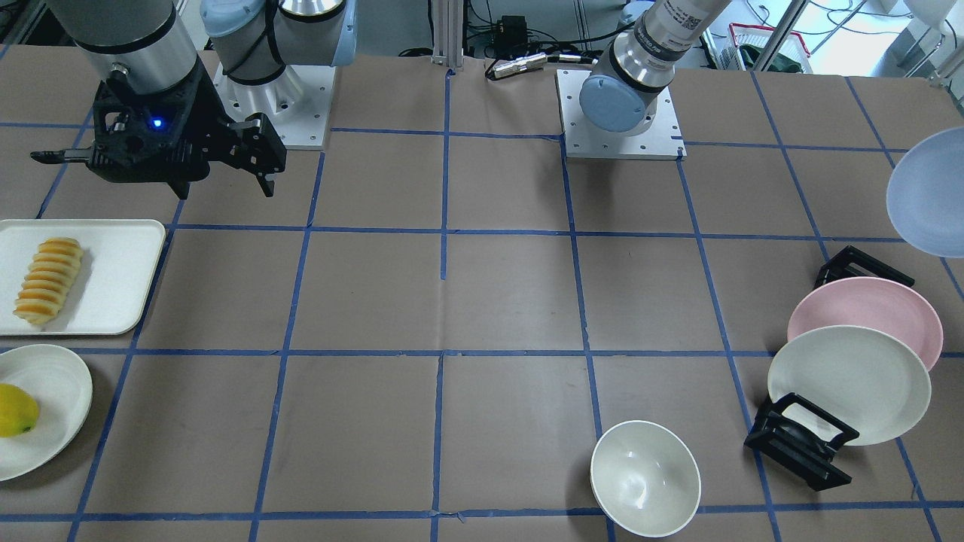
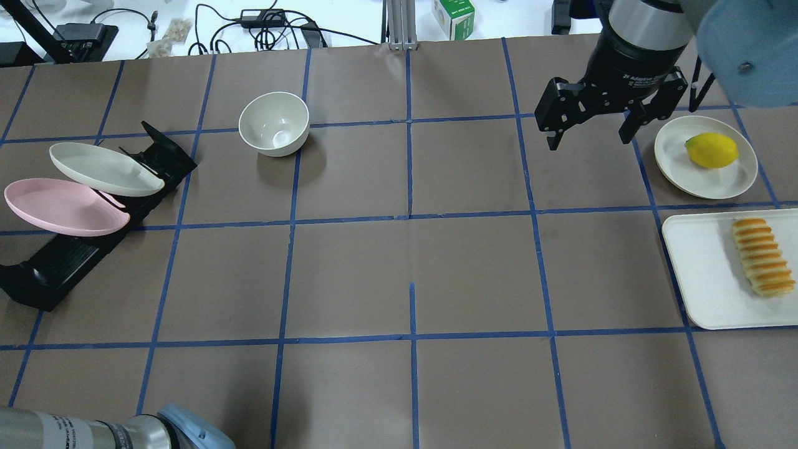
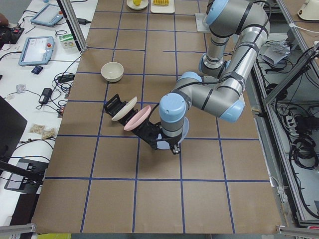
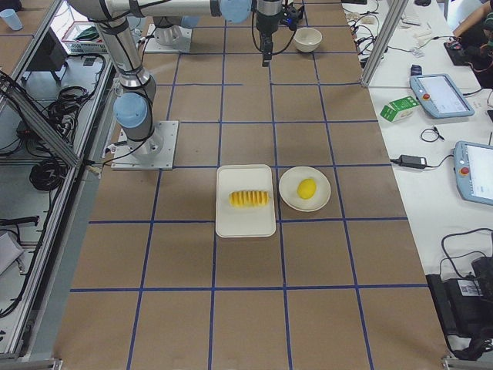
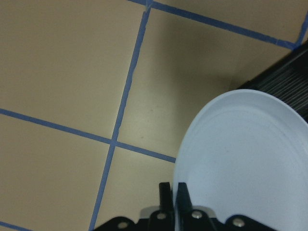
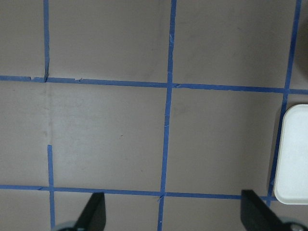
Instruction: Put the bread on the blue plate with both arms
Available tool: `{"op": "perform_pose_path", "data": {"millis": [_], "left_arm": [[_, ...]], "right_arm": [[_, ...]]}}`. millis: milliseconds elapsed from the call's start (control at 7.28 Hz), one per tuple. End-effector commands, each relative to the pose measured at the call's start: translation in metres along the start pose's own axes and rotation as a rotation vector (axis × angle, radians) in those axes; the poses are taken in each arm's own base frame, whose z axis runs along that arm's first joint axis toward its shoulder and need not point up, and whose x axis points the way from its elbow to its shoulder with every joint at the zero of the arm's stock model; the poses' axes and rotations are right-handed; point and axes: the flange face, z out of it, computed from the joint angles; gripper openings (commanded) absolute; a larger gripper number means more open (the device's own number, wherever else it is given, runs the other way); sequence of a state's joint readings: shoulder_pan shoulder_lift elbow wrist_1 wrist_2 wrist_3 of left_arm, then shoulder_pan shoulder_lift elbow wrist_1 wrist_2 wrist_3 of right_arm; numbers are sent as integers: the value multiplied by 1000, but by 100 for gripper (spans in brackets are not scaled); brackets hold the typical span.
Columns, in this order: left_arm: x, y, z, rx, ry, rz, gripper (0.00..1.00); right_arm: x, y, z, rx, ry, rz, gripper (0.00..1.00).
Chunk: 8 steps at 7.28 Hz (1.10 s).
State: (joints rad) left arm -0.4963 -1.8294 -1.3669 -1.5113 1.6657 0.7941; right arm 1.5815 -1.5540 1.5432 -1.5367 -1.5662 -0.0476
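Note:
The bread (image 1: 49, 280), a ridged golden loaf, lies on a white tray (image 1: 113, 301) and also shows in the overhead view (image 2: 762, 255). My right gripper (image 2: 589, 142) is open and empty, and hovers above the table apart from the tray; its fingers (image 6: 94, 211) stand wide apart. My left gripper (image 5: 173, 187) is shut on the rim of the blue plate (image 5: 245, 154) and holds it tilted in the air near the rack. The plate shows at the right edge of the front view (image 1: 930, 192).
A black rack (image 1: 798, 444) holds a pink plate (image 1: 866, 316) and a cream plate (image 1: 847, 380). A white bowl (image 1: 644, 478) stands near them. A lemon (image 2: 711, 149) lies on a small cream plate (image 2: 739, 178) beside the tray.

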Motion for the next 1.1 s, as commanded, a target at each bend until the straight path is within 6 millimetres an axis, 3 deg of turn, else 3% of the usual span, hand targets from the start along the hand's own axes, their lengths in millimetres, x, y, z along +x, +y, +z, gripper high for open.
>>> {"op": "perform_pose_path", "data": {"millis": [0, 137, 412, 550, 962], "left_arm": [[41, 23, -67, 29, 39, 16, 0], [90, 14, -88, 55, 45, 51, 0], [195, -16, -99, 105, 137, 41, 0], [253, -32, -97, 120, 234, 14, 0], [437, -41, -77, 72, 339, 84, 0]], "right_arm": [[0, 0, 0, -3, 0, 0, 100], [0, 0, 0, -3, 0, 0, 100], [0, 0, 0, -3, 0, 0, 100], [0, 0, 0, -3, 0, 0, 100], [1, 0, 0, -3, 0, 2, 100]]}}
